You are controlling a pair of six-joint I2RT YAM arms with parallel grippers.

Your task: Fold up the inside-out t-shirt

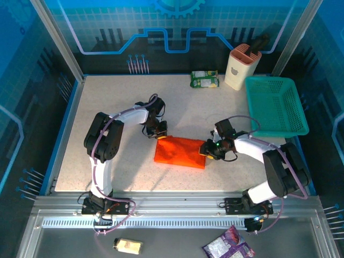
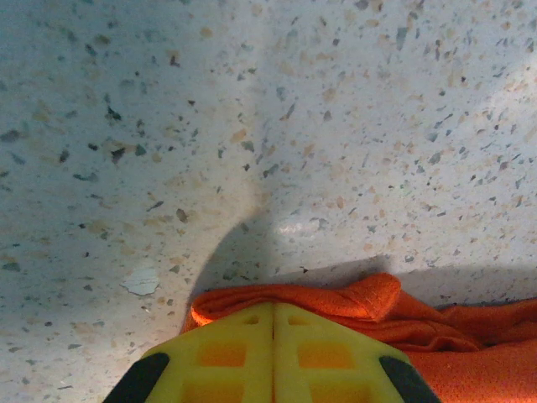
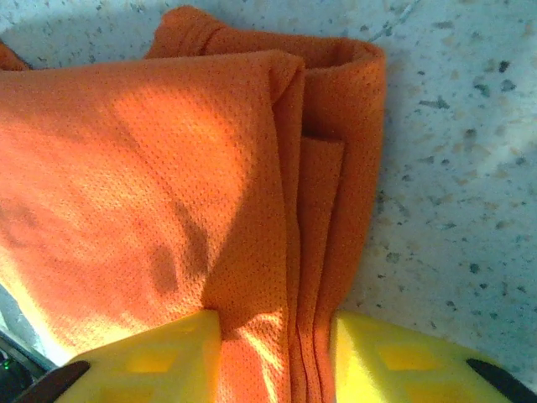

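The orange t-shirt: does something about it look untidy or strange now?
The t-shirt is folded into a compact rectangle. In the right wrist view, several layer edges lie staggered rather than flush. Otherwise nothing stands out.

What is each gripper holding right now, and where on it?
The right gripper straddles the stacked edge layers of the folded orange cloth t-shirt. The left gripper is shut at its far-left corner; a pinch cannot be told.

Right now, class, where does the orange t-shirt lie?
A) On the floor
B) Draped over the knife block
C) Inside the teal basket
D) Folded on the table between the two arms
D: the orange t-shirt lies as a folded bundle on the table, between both arms' fingers.
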